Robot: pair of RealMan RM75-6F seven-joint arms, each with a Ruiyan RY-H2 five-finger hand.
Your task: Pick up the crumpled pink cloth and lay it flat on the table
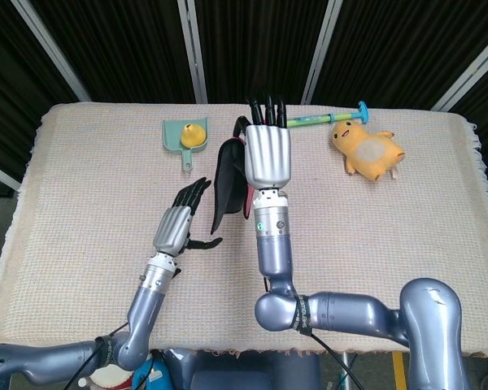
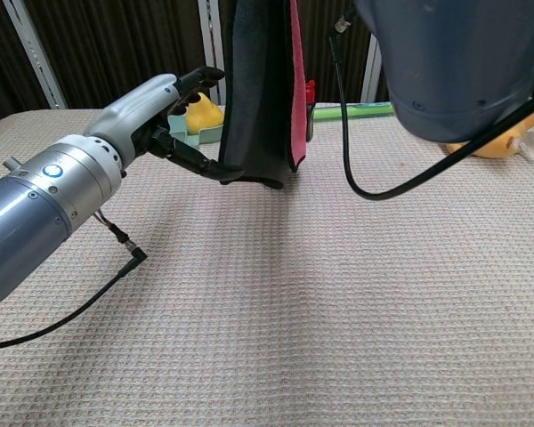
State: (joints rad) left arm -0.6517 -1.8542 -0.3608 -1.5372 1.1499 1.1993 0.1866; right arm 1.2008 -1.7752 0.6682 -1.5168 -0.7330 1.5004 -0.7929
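- Both hands over the table [image 1: 81,162] — its cover is a beige waffle-weave cloth with a fringed edge.
- Right hand [image 1: 266,154] raised, metal back to the head camera, dark fingers pinching the pink cloth [image 2: 265,89] at its top; the cloth hangs in long folds, dark face outward, pink edge showing, hem above the table.
- Left hand [image 1: 177,226] spread, holding nothing; thumb tip at the cloth's lower edge — contact unclear.
- Far side: teal dustpan-shaped tray [image 1: 177,138] with yellow pear [image 1: 193,134]; plush yellow toy [image 1: 368,149]; thin green-blue stick [image 1: 325,118].
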